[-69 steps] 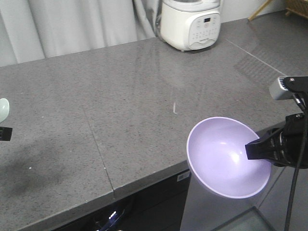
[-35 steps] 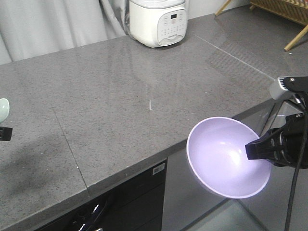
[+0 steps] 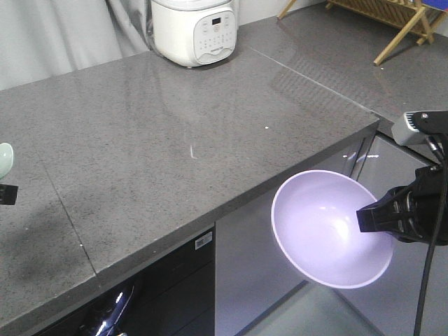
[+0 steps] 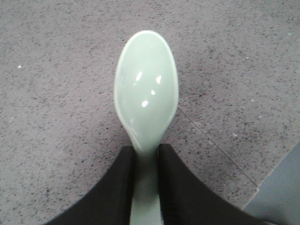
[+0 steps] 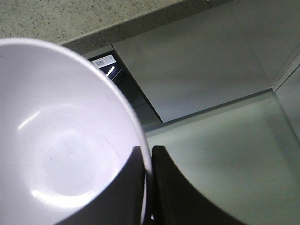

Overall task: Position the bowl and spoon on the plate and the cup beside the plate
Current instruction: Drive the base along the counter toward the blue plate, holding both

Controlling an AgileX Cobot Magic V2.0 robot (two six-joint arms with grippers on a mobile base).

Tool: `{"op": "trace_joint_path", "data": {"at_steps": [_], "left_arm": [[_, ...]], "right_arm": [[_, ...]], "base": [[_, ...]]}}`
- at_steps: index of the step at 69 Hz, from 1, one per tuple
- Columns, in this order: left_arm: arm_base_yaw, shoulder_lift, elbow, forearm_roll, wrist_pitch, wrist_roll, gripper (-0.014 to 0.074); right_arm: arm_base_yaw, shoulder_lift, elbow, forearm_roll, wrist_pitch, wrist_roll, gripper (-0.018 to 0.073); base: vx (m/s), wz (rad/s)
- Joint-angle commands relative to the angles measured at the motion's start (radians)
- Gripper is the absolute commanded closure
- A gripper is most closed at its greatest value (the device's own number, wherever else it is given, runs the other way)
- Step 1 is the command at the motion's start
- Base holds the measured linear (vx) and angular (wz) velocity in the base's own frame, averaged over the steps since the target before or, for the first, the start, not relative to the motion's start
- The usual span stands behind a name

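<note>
My right gripper (image 3: 364,218) is shut on the rim of the lavender bowl (image 3: 322,227), which hangs tilted in the air off the counter's front right corner, over the floor. In the right wrist view the bowl (image 5: 61,140) fills the left side, its rim pinched by the gripper (image 5: 148,154). My left gripper (image 4: 146,154) is shut on the handle of the pale mint-green spoon (image 4: 146,89), held level over the grey counter; in the front view the spoon (image 3: 4,159) shows at the left edge. The plate and the cup are out of view.
A white rice cooker (image 3: 194,29) stands at the back of the grey stone counter (image 3: 175,133). Below the counter's front edge are dark appliance fronts (image 3: 140,294) and grey cabinet doors (image 3: 245,266). A wooden rack (image 3: 392,21) stands at the far right.
The whole view has swung: the counter and rice cooker have slid left and the counter's right corner and floor have come into sight. Both grippers keep their holds and places in the frame.
</note>
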Motion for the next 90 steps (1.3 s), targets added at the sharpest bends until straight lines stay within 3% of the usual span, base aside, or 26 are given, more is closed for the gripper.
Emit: {"op": "trace_joint_path", "data": {"at_steps": [1, 90], "left_arm": [[0.001, -0.021, -0.025, -0.012, -0.052, 0.000, 0.0541], [0.001, -0.021, -0.025, -0.012, -0.052, 0.000, 0.0541]], "right_arm": [[-0.003, -0.020, -0.027, 0.023, -0.040, -0.006, 0.0560], [-0.003, -0.020, -0.027, 0.023, -0.040, -0.006, 0.0560]], "base": [[-0.02, -0.15], [-0.01, -0.19]]}}
